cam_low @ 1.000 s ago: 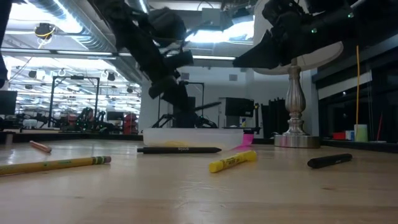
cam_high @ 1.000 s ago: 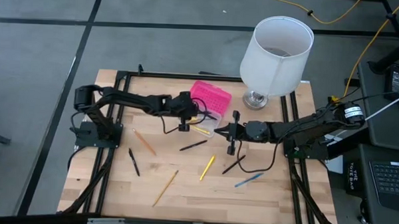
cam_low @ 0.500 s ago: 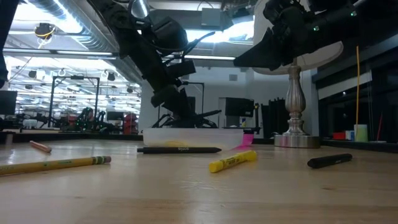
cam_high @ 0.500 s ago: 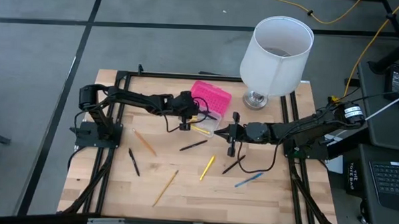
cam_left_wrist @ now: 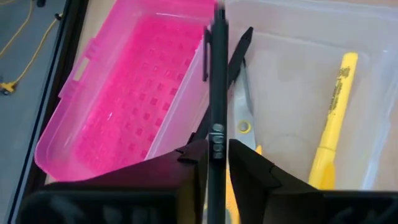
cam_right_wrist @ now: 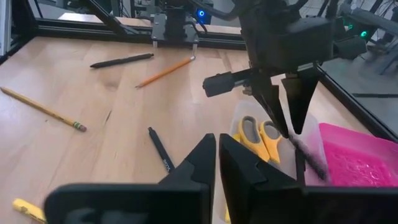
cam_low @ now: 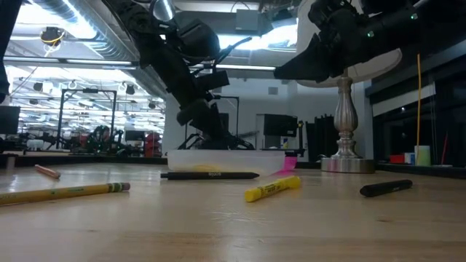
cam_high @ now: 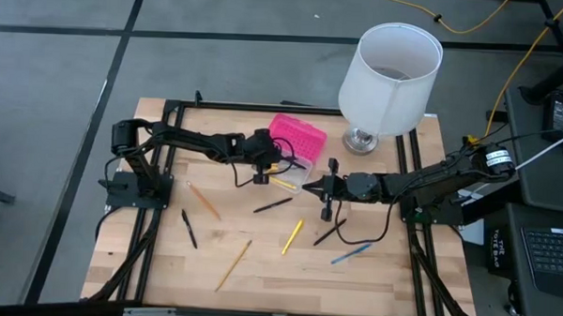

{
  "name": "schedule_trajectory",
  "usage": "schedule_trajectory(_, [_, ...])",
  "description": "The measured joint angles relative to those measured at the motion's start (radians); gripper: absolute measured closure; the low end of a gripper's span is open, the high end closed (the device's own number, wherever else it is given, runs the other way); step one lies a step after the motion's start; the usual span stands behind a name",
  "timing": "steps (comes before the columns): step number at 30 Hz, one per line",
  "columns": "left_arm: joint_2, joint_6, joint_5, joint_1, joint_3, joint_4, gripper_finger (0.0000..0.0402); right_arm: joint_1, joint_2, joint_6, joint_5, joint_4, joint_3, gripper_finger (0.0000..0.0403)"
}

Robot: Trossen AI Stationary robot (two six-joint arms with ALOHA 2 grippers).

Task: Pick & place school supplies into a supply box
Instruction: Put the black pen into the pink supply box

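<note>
The supply box lies open at the table's far middle, pink half (cam_high: 296, 135) beside clear half (cam_left_wrist: 292, 93). Yellow-handled scissors (cam_right_wrist: 258, 137) and a yellow highlighter (cam_left_wrist: 333, 118) lie in the clear half. My left gripper (cam_left_wrist: 216, 146) hangs over that half, pointing down, with a black pen (cam_left_wrist: 217, 81) between its slightly parted fingers. The pen's lower end reaches into the box. My right gripper (cam_right_wrist: 217, 155) hovers shut and empty just right of the box, above the table. My left gripper has the black pen's shaft (cam_left_wrist: 216, 134) between its two fingers, which come slanting down from the table's left. The pen runs along the fingers and sticks out past their tips into the clear half. A thin gap shows beside the shaft; whether the fingers touch it I cannot tell.
Loose on the wood lie a black pen (cam_high: 272, 205), a yellow highlighter (cam_high: 292, 236), another black pen (cam_high: 330, 232), a blue pen (cam_high: 351, 253), pencils (cam_high: 233, 264) (cam_high: 204, 200) and a black pen (cam_high: 189, 228). A white lamp (cam_high: 389, 77) stands at the far right.
My left gripper has sunk a little toward the clear half of the box with the black pen, then stood still. The pen's lower end now reaches down to the box.
</note>
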Motion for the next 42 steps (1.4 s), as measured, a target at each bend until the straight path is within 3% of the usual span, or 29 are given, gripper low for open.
schedule_trajectory(9, [0.000, -0.082, -0.021, -0.011, 0.025, -0.025, 0.0295, -0.001, 0.000, -0.074, 0.000, 0.002, 0.000, 0.0398])
schedule_trajectory(14, [-0.035, -0.060, -0.020, -0.053, 0.101, -0.131, 0.0292, -0.001, 0.000, -0.076, 0.000, 0.003, 0.000, 0.0385])
schedule_trajectory(24, [-0.147, -0.273, -0.026, -0.188, 0.214, -0.504, 0.0313, 0.000, 0.000, -0.020, -0.001, -0.038, 0.000, 0.0367])
schedule_trajectory(30, [-0.213, -0.446, -0.122, -0.295, 0.214, -0.689, 0.0334, 0.023, 0.000, -0.014, -0.007, -0.032, 0.000, 0.0366])
schedule_trajectory(42, [-0.238, -0.829, -0.120, -0.539, 0.215, -0.809, 0.0398, 0.036, 0.000, -0.020, -0.007, -0.004, 0.000, 0.0366])
